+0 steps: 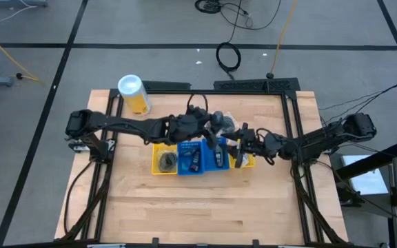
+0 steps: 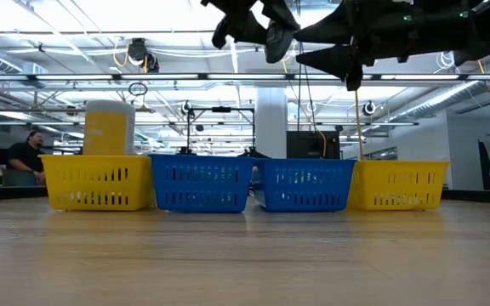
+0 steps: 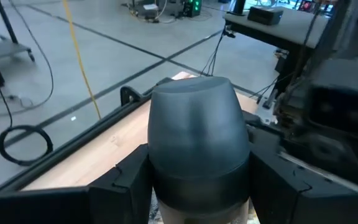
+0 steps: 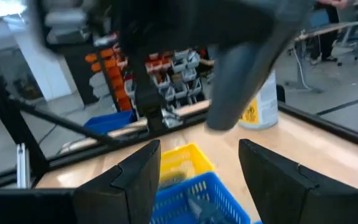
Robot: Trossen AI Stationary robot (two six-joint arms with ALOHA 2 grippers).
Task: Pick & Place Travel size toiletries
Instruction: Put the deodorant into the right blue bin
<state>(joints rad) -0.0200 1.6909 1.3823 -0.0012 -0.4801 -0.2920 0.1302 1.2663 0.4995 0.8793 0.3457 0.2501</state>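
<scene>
Your left gripper (image 3: 197,186) is clamped on a dark grey oval piece (image 3: 197,137), raised over the bins (image 1: 202,157) near the tabletop's (image 1: 205,207) middle; your right gripper (image 4: 197,177) gapes empty.

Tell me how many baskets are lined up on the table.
4, in one row. Seen from table height, from left: a yellow basket, two blue baskets, and another yellow basket. From above, the arms partly cover the row, but no fifth shows.
</scene>
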